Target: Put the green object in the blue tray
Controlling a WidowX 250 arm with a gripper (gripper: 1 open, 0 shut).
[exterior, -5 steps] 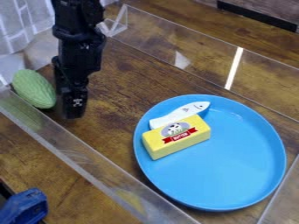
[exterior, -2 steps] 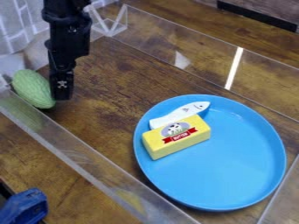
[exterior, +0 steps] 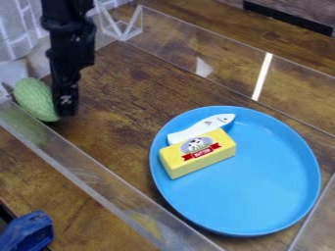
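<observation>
Fingers are spread wide and pointed downward, empty, just beside the green object at the left edge of the wooden surface. The green object, an oval ribbed form, lies well apart from the blue tray, in which a yellow block and a white item are held. A light, possibly soft body is judged likely; a grasp across its narrow middle is advised.

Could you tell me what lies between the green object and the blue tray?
In the camera view, only bare wooden tabletop lies between the green object and the blue tray; the gripper hangs right beside the green object.
</observation>
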